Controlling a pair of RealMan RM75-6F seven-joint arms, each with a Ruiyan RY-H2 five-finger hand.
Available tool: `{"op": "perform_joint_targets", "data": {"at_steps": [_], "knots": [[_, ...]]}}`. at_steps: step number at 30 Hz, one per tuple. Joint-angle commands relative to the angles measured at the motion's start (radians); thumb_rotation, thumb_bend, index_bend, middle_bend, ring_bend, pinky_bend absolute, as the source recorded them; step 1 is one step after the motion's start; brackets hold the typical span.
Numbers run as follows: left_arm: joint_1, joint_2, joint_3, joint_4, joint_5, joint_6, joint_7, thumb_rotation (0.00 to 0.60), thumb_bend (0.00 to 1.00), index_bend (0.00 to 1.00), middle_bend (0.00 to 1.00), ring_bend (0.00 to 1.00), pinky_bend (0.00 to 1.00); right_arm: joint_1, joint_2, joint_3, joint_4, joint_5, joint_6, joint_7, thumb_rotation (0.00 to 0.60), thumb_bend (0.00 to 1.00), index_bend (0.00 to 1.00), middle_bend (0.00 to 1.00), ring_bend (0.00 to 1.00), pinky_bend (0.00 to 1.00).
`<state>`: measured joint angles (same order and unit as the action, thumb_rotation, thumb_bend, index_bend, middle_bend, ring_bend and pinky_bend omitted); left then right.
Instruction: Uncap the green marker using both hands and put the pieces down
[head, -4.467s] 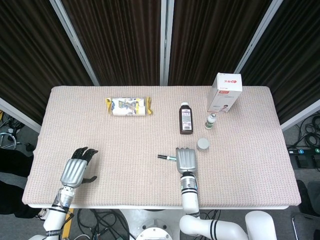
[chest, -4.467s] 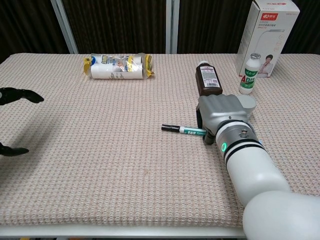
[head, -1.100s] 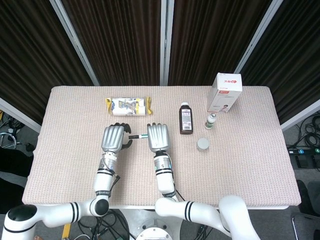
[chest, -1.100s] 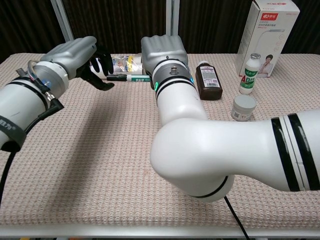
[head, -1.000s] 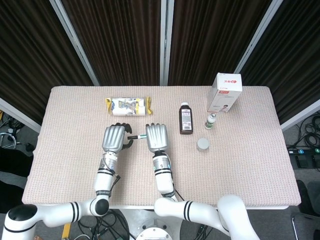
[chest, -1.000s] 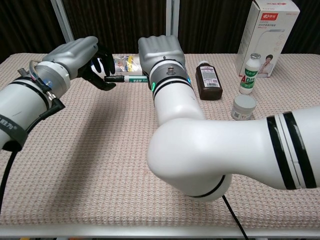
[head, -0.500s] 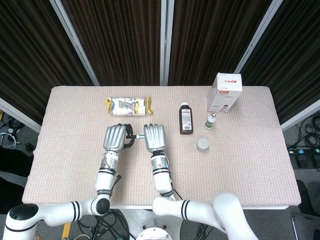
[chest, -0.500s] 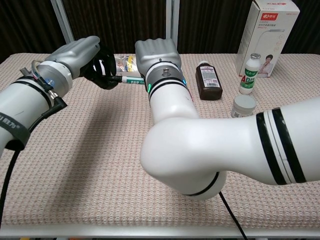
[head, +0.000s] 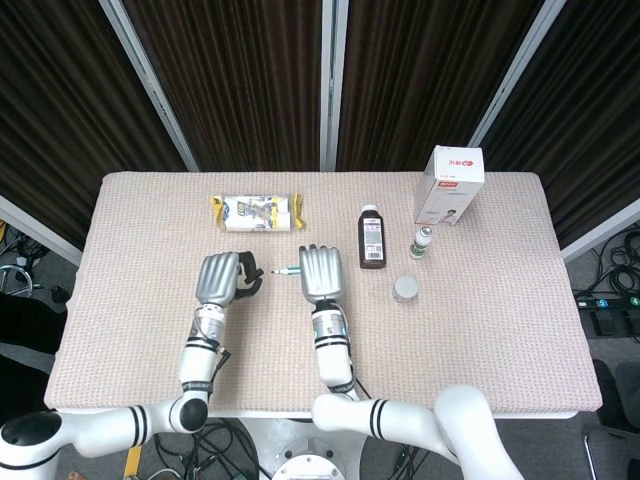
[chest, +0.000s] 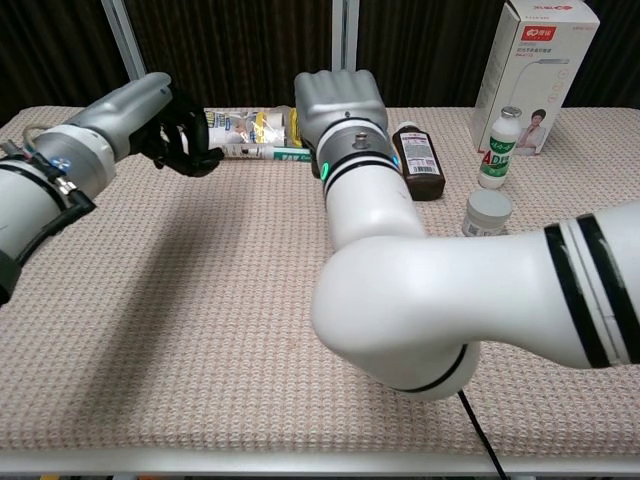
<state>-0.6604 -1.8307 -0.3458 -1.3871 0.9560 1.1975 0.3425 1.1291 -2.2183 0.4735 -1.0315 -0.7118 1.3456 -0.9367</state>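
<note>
Separation looks done to me: my right hand (head: 320, 272) is closed around the green marker (head: 286, 270), whose bare tip sticks out toward my left hand (head: 222, 277), with a gap between them. The left hand is curled shut. I judge that the cap is inside it, but I cannot see the cap. Both hands are above the table (head: 480, 340), so next each one must go down and release its piece gently.

Count: one white box (head: 452, 185), one packet of white rolls, one brown bottle (head: 371, 238), one small white bottle (head: 421, 241), one small jar (head: 406, 290), one marker.
</note>
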Motion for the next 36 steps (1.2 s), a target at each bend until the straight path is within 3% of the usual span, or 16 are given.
{"op": "perform_joint_targets", "data": {"at_steps": [1,7,18,21,25,31,36], "knots": [[0.069,0.043,0.033,0.004,0.013,0.007,-0.094,0.600,0.33,0.64,0.62,0.56,0.61,-0.110,0.075,-0.052,-0.143,-0.037,0.079,0.019,0.600,0.30,0.67,0.65,0.58,0.64],[0.119,0.015,0.088,0.059,0.046,0.007,-0.177,0.600,0.33,0.64,0.62,0.56,0.61,-0.220,0.123,-0.136,-0.252,-0.055,0.104,0.027,0.600,0.30,0.68,0.66,0.58,0.64],[0.122,-0.045,0.104,0.125,0.099,-0.014,-0.227,0.600,0.31,0.62,0.59,0.54,0.60,-0.257,0.047,-0.159,-0.137,-0.052,0.002,0.040,0.600,0.29,0.68,0.65,0.58,0.64],[0.125,-0.032,0.100,0.113,0.069,-0.054,-0.220,0.600,0.27,0.54,0.48,0.44,0.50,-0.263,0.040,-0.151,-0.125,-0.048,-0.035,0.050,0.600,0.25,0.63,0.61,0.56,0.64],[0.134,-0.013,0.100,0.095,0.081,-0.052,-0.227,0.600,0.14,0.42,0.36,0.32,0.38,-0.276,0.047,-0.147,-0.139,-0.054,-0.057,0.057,0.600,0.11,0.46,0.50,0.47,0.64],[0.155,0.024,0.088,0.041,0.122,0.023,-0.204,0.600,0.09,0.35,0.33,0.29,0.33,-0.316,0.102,-0.132,-0.232,-0.096,-0.015,0.083,0.600,0.08,0.38,0.44,0.44,0.64],[0.180,0.079,0.067,-0.062,0.159,0.119,-0.150,0.600,0.09,0.34,0.33,0.29,0.32,-0.367,0.214,-0.127,-0.437,-0.132,0.051,0.062,0.600,0.07,0.35,0.42,0.42,0.64]]}}
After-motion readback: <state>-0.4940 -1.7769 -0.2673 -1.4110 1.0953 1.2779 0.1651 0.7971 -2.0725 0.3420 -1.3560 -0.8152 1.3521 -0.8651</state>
